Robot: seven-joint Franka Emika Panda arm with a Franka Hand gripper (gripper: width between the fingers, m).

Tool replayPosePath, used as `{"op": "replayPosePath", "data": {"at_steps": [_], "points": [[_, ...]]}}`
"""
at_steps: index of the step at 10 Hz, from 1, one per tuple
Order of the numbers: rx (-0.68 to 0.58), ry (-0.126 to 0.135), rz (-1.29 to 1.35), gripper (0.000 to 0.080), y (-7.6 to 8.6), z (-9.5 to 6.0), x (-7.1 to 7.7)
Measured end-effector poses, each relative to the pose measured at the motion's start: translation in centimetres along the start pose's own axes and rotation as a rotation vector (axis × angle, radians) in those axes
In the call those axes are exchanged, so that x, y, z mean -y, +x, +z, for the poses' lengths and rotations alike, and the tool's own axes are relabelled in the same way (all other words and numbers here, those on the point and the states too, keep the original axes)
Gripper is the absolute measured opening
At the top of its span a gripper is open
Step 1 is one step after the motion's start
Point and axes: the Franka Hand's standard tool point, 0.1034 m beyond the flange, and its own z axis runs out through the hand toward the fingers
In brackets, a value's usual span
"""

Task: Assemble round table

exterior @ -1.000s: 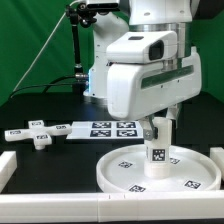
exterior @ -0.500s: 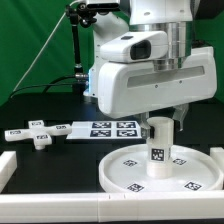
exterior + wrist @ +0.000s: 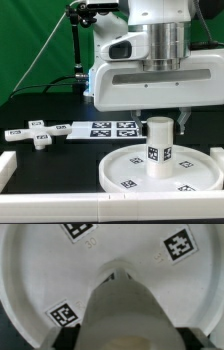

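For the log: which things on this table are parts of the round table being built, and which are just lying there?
Part of the job:
- round disc
- cylinder, standing upright on the disc
- cross-shaped piece, lying apart from the disc, towards the exterior view's left

Not part of it:
- marker board
- border rails along the table's edges

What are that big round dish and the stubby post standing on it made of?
Both look like white moulded or printed plastic, though that is a guess. The disc has a matte, evenly white rimmed surface; the cylinder looks equally dull, without shine.
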Motion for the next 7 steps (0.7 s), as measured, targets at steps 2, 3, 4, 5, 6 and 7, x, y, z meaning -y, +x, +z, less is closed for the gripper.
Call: {"op": "replayPosePath", "data": {"at_steps": [2,3,4,5,6,7], "points": [[0.001,0.004,0.208,0.0407,-0.11,0.06,-0.14],[0.001,0.009,0.289,0.0407,-0.12,0.07,-0.17],[0.002,0.009,0.337,0.0407,-0.13,0.07,-0.18],[0.003,0.009,0.377,0.0407,-0.14,0.08,-0.19],[0.003,0.009,0.409,0.0409,-0.14,0.09,-0.21],[0.003,0.009,0.399,0.0409,-0.15,0.11,-0.18]]}}
